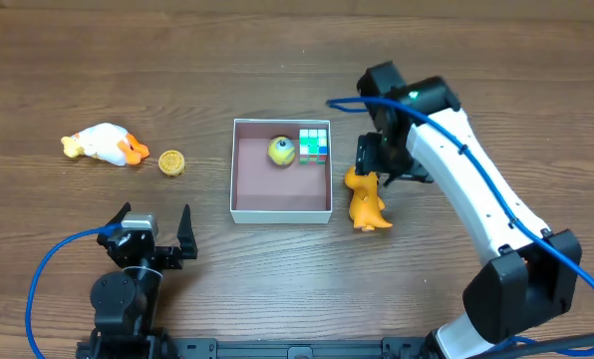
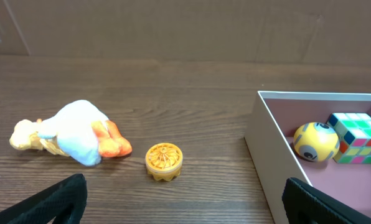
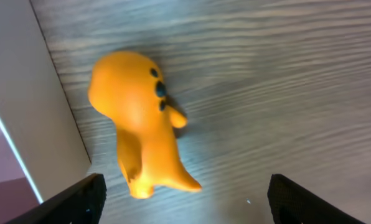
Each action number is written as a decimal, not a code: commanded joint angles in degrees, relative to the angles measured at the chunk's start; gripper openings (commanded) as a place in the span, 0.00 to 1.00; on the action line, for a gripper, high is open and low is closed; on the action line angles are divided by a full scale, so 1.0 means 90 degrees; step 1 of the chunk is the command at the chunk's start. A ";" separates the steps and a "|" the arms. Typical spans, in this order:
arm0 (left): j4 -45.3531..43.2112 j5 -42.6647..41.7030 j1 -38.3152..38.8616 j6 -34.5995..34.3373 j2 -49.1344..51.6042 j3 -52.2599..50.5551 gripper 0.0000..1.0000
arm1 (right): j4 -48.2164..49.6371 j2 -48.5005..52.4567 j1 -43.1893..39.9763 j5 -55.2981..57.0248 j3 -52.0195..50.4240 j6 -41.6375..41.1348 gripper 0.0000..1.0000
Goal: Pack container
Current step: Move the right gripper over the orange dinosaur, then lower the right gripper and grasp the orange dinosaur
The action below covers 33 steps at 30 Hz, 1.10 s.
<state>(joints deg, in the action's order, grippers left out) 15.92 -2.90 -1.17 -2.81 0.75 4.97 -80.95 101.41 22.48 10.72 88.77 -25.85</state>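
The container (image 1: 281, 206) is a shallow white square box with a pinkish floor at the table's middle. It holds a yellow ball (image 1: 282, 152) and a colour cube (image 1: 314, 144); both show in the left wrist view, the ball (image 2: 315, 141) and the cube (image 2: 358, 137) inside the container (image 2: 272, 149). An orange dinosaur toy (image 1: 365, 201) lies just right of the box; in the right wrist view the toy (image 3: 139, 118) lies beside the box wall (image 3: 33, 99). My right gripper (image 1: 385, 160) is open above it, empty. My left gripper (image 1: 155, 234) is open and empty near the front left.
A white and orange plush duck (image 1: 106, 145) and a small yellow round toy (image 1: 171, 162) lie on the wood table left of the box. They also show in the left wrist view, duck (image 2: 70, 134) and round toy (image 2: 164, 161).
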 commanded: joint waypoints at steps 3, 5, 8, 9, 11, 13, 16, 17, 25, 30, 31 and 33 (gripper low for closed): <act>-0.0010 -0.0087 -0.0034 0.0056 -0.0044 -0.0017 1.00 | 0.0823 -0.0206 0.0223 -0.0571 -0.0821 0.0083 0.85; -0.0010 -0.0085 -0.0034 0.0056 -0.0044 -0.0017 1.00 | 0.1103 -0.0206 0.0223 -0.0685 -0.1144 0.0083 0.84; -0.0007 -0.0085 -0.0034 0.0056 -0.0044 -0.0017 1.00 | 0.1258 -0.0206 0.0223 -0.0707 -0.1440 0.0083 0.81; -0.0010 -0.0085 -0.0034 0.0056 -0.0044 -0.0017 1.00 | 0.1304 -0.0206 0.0223 -0.0707 -0.1503 0.0083 0.81; -0.0010 -0.0085 -0.0034 0.0056 -0.0044 -0.0017 1.00 | 0.1345 -0.0206 0.0223 -0.0707 -0.1537 0.0085 0.77; -0.0010 -0.0085 -0.0034 0.0056 -0.0044 -0.0017 1.00 | 0.1377 -0.0206 0.0223 -0.0709 -0.1537 0.0083 0.73; -0.0010 -0.0085 -0.0034 0.0056 -0.0044 -0.0017 1.00 | 0.1430 -0.0206 0.0223 -0.0729 -0.1537 0.0087 0.70; -0.0007 -0.0085 -0.0034 0.0056 -0.0044 -0.0017 1.00 | 0.1472 -0.0206 0.0223 -0.0733 -0.1537 0.0087 0.67; -0.0010 -0.0085 -0.0034 0.0056 -0.0044 -0.0017 1.00 | 0.1790 -0.0204 0.0223 -0.0857 -0.1537 0.0085 0.60; -0.0007 -0.0085 -0.0034 0.0056 -0.0044 -0.0017 1.00 | 0.1812 -0.0204 0.0223 -0.0874 -0.1552 0.0085 0.54; -0.0007 -0.0085 -0.0034 0.0056 -0.0044 -0.0017 1.00 | 0.1829 -0.0204 0.0223 -0.0877 -0.1586 0.0085 0.53; -0.0007 -0.0087 -0.0034 0.0056 -0.0044 -0.0017 1.00 | 0.1846 -0.0202 0.0223 -0.0877 -0.1656 0.0083 0.52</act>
<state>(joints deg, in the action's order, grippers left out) 15.92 -2.90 -1.17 -2.81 0.75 4.97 -64.93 101.21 24.47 3.14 75.18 -25.15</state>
